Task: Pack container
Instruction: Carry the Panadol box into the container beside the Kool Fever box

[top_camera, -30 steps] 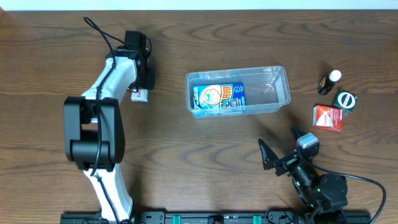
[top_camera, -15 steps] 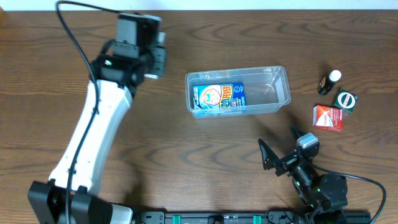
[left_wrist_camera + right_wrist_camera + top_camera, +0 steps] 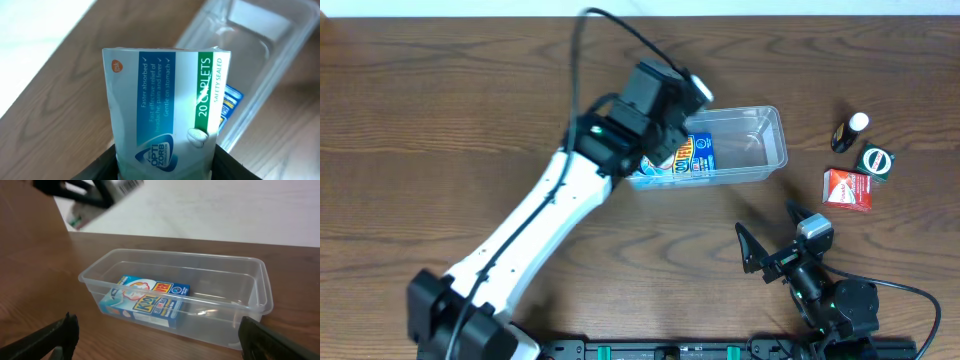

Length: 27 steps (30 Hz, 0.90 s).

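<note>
overhead view: the left gripper (image 3: 672, 92) hovers over the left end of the container (image 3: 775, 118), which sits mid-table, and is clenched on one end of a caplet box (image 3: 165, 115), seemingly to set it beside the blue box (image 3: 692, 155) lying inside. the right gripper (image 3: 765, 222) rests splayed wide near the table (image 3: 400, 120) front, well apart, likely keeping clear.

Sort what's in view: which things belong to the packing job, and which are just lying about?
In the job: container, blue box inside it, caplet box held by left gripper.
Lying about for now: red box, dark bottle, green-and-white box.
</note>
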{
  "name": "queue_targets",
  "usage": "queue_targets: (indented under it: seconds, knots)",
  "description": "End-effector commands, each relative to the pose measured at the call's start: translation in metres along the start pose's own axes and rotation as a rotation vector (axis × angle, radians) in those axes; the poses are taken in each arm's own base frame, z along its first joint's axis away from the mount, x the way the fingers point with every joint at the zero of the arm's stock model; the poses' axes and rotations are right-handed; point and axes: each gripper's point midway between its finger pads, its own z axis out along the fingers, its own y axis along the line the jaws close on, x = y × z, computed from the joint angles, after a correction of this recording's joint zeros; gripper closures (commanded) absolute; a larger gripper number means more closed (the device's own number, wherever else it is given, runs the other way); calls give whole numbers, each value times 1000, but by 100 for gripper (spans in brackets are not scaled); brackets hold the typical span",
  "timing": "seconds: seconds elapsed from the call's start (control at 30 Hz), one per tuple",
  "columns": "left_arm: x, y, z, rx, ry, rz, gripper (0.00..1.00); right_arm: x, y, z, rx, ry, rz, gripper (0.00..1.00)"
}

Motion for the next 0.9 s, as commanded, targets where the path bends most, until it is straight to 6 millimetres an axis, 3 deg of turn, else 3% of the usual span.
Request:
queue_targets:
  seconds: [0.0,0.27,0.87]
  knots:
    - [6,-10,21,28,43,173,51,2,0,0,1,5,12,1]
    - [31,-9,61,63,132,294,51,2,0,0,1,5,12,1]
    - [71,-11,114,121,247,360,50,2,0,0,1,5,12,1]
